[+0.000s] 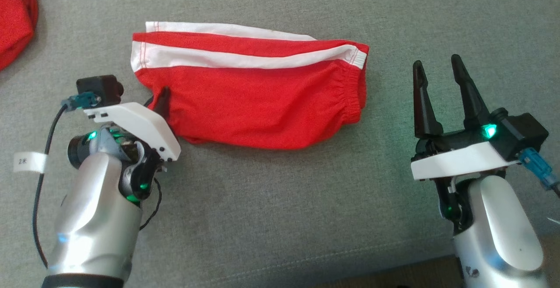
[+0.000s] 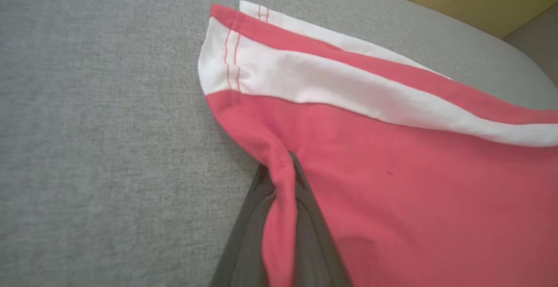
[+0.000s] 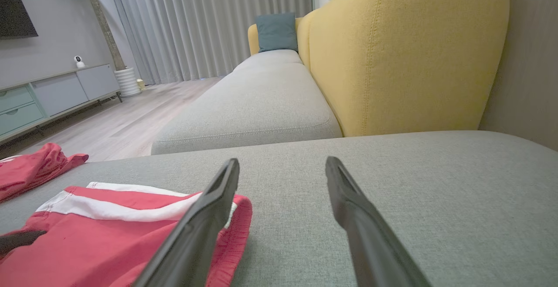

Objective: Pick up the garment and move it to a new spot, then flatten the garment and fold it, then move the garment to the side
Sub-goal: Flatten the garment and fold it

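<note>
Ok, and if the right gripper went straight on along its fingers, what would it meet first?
Probably the yellow backrest: the right gripper points past the red shorts, over bare grey seat cushion. Depth is unclear, so it might graze the cushion first.

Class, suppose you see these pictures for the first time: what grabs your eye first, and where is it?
The red garment with white stripes lies mid-frame on the grey sofa cushion in the head view. The left gripper is shut on a pinch of its left edge, while the right gripper stands open beyond its right end, not touching. A yellow backrest rises in the right wrist view.
</note>
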Robot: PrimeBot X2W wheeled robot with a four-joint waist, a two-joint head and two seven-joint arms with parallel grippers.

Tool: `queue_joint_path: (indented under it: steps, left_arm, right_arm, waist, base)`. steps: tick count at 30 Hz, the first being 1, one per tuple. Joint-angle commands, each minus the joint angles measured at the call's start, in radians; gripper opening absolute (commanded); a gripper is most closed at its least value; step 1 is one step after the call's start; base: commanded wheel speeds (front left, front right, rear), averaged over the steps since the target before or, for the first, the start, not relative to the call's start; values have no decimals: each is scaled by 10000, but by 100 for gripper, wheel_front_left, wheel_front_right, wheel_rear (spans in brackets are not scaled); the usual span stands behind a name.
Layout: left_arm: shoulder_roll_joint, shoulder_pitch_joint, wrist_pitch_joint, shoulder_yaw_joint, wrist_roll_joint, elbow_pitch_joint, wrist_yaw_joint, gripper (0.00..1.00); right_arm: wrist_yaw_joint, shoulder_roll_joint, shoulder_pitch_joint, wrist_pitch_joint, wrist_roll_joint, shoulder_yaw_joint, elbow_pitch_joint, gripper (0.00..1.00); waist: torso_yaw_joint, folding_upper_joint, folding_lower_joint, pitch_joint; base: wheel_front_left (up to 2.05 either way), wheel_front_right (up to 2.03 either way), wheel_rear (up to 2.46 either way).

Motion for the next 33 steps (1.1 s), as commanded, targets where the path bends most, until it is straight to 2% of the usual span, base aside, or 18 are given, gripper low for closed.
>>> queue_joint_path:
  steps: [1,7,12,22,28,30,31,32,33]
  left_arm:
    - [169,-174,-108,249,-94,-296,-80,0]
    - [151,-45,-423,268,-141,-655,-74,0]
    - [61,624,-651,377,-356,-1540,37,0]
    - [-312,2590,-982,775,-826,-3198,852,0]
    - [-568,3254,-1088,601,-913,-4049,1217,0]
    - [-563,3264,-1275,598,-809,-4116,1270,45]
    - [-557,3265,-1342,595,-765,-4124,1296,90]
    - [-556,3258,-1409,601,-741,-4133,1310,100]
    - [-543,3236,-1524,619,-704,-4159,1309,100]
  right_arm:
    - [69,41,-216,-112,65,166,-258,100]
    - [69,41,-195,-125,3,57,-272,100]
    - [69,41,-147,-132,-9,51,-283,100]
    - [69,41,-40,-36,-185,-148,-351,100]
    - [69,41,-78,106,-207,-43,-339,100]
    - [69,41,-111,197,-239,-8,-288,100]
    - [69,41,-130,250,-284,1,-262,100]
    - [69,41,-148,324,-339,2,-236,100]
    - [69,41,-166,402,-398,-14,-217,100]
  waist:
    - [32,0,0,-40]
    - [174,0,0,-104]
    - [268,0,0,-181]
    - [570,0,0,-368]
    - [646,0,0,-388]
    - [625,0,0,-382]
    - [608,0,0,-384]
    - [594,0,0,-385]
    - [583,0,0,-388]
  base:
    - [0,0,0]
    - [0,0,0]
    - [0,0,0]
    - [0,0,0]
    - [0,0,0]
    - [0,0,0]
    - [0,0,0]
    - [0,0,0]
    - [0,0,0]
